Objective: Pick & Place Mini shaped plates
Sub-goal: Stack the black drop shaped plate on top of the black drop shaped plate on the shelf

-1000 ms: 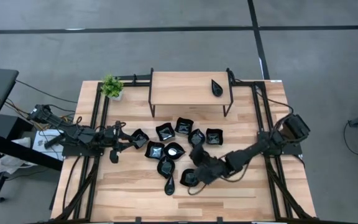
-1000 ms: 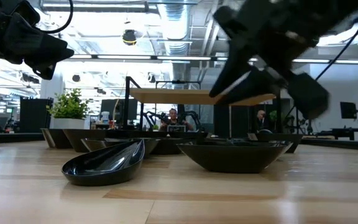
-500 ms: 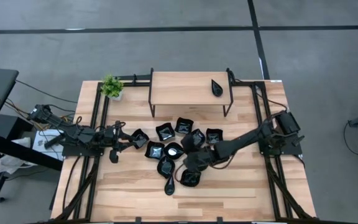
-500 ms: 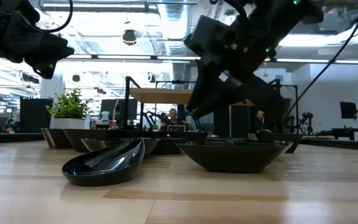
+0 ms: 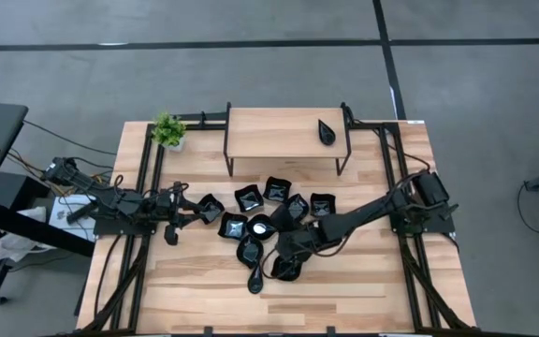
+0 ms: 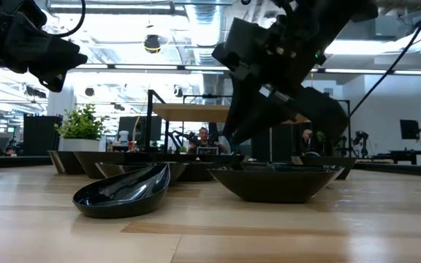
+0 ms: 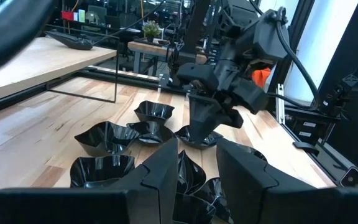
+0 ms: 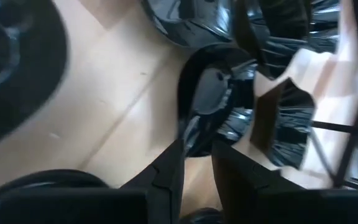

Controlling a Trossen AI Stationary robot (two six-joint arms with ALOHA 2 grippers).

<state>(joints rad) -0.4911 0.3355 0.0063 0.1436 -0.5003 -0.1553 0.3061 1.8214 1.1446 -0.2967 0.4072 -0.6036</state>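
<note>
Glossy black mini shaped plates point(image 5: 251, 198) crowd the desk point(image 5: 363, 290); the right pincer point(image 5: 285, 251), narrowly parted at their 5 o'clock edge, risks nudging neighbours.

The right gripper point(image 8: 194, 165) is seen with its two dark fingers point(image 8: 166, 168) set a narrow gap apart. Just ahead of the fingertips, the rim of a glossy black plate point(image 8: 207, 106) is lined up with that gap; whether the rim is touched cannot be told. A pale grey patch is shown inside this plate. More ruffled black plates point(image 8: 291, 134) are clustered beyond and beside it, close together. A further dark, blurred dish point(image 8: 17, 68) is seen well off to one side of the fingers. Light wooden tabletop point(image 8: 123, 118) is shown between them.
</note>
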